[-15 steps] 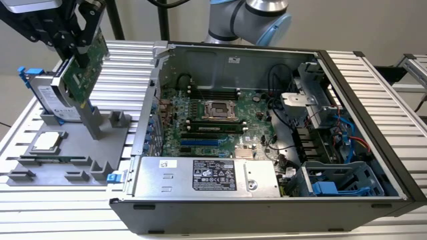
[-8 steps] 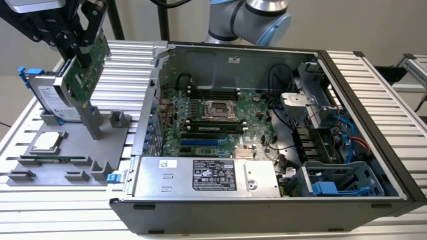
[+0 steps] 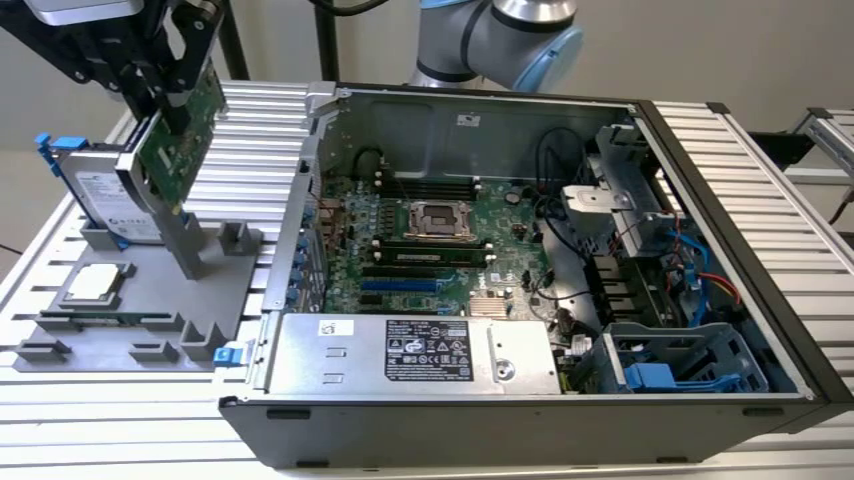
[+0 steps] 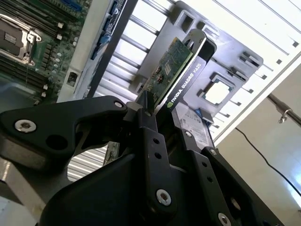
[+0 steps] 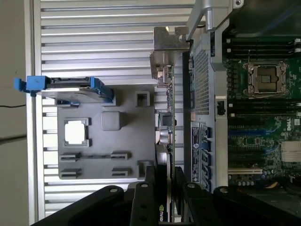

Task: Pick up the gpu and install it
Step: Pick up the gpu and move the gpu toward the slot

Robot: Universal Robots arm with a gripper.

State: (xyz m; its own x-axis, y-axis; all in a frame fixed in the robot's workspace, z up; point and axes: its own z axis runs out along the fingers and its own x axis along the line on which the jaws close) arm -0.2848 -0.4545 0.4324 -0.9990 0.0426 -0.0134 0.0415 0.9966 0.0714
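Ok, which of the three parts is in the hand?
The gpu, the green card clamped in the hand; the blue-railed hard drive and square processor chip sit on the grey holder.

The hand (image 3: 160, 92) grips the gpu (image 3: 187, 132) (green face showing) over the grey holder (image 3: 200, 300), beside the hard drive (image 3: 110, 195).
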